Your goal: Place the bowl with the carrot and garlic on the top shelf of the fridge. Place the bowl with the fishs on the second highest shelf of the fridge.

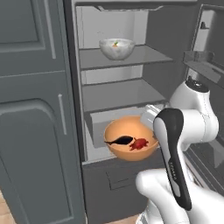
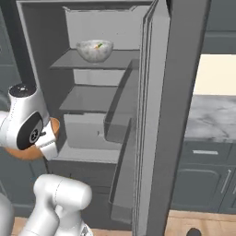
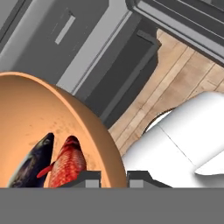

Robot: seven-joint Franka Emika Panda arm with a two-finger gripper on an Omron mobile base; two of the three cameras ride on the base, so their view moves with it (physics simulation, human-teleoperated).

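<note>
The pale marbled bowl (image 1: 117, 49) (image 2: 94, 50) rests on the top shelf (image 1: 148, 56) of the open fridge (image 1: 73, 65). The carrot (image 1: 116, 43) pokes up inside it, and I cannot make out the garlic. The second shelf (image 1: 118, 94) below is bare. My gripper (image 3: 113, 177) is shut on the rim of the orange bowl (image 1: 131, 139) (image 3: 35, 113), holding it in front of the fridge below the second shelf. The dark fish (image 1: 120, 140) (image 3: 33, 162) and the red fish (image 1: 139, 144) (image 3: 68, 162) lie inside. My arm hides most of the orange bowl (image 2: 27, 153) in the right base view.
The open fridge door (image 2: 156, 115) stands to the right, with door racks (image 1: 201, 61). A closed dark panelled door (image 1: 35, 109) is on the left, and a lower drawer front (image 1: 118, 179) sits under the bowl. A marble counter (image 2: 214, 115) lies beyond the door, above wooden floor (image 3: 175, 83).
</note>
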